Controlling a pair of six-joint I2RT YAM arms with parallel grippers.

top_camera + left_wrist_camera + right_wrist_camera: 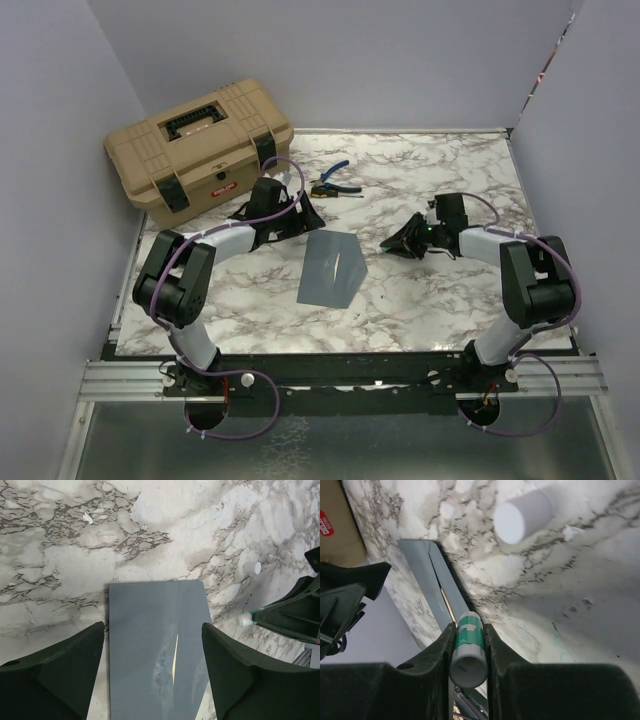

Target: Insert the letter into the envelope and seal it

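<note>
My left gripper (152,628) hangs spread above the envelope (145,680); my right gripper (468,632) pinches a glue stick (468,652). Unpinned, the envelope could skid.

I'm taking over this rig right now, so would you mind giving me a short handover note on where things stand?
Left gripper: open, over the envelope, holding nothing.
Right gripper: shut on an uncapped glue stick. Its white cap lies loose on the table.
Envelope: flat on the table between the arms.
Letter: inside the envelope, with only a cream sliver showing through a gap.
Done: the letter appears to be inserted.
Left: the gap suggests the flap is not fully stuck, so press it shut. I cannot tell whether glue has been applied.
</note>
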